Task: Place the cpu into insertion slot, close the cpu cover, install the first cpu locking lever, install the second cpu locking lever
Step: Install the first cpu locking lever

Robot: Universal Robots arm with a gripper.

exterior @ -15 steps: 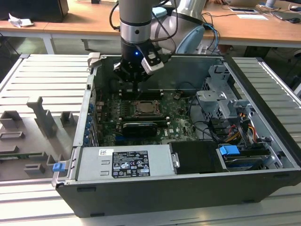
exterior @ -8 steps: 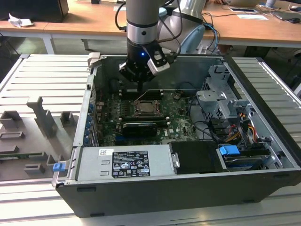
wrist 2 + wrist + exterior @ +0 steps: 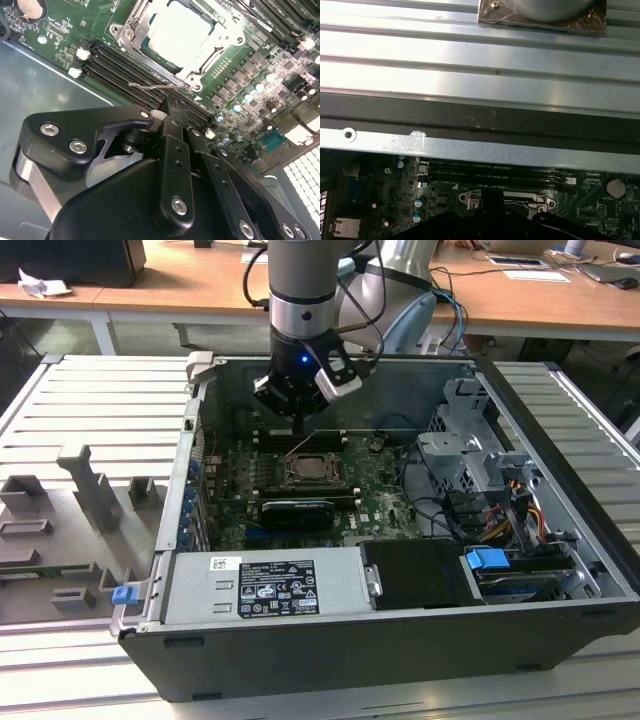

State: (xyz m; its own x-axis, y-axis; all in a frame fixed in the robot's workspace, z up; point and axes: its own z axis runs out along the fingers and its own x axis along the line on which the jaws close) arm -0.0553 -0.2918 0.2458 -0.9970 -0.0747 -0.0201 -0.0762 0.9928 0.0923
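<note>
Since the cpu (image 3: 187, 30) already sat in the insertion slot (image 3: 147, 48) with the cpu cover (image 3: 131, 26) seemingly down around it, the gripper (image 3: 171, 109), fingers pressed together on nothing I could see, hung just beside a thin wire locking lever (image 3: 157, 86), probably to push it. Second wrist view gave that lever; exterior view gave the arm upright over the open computer case (image 3: 560, 540).
</note>
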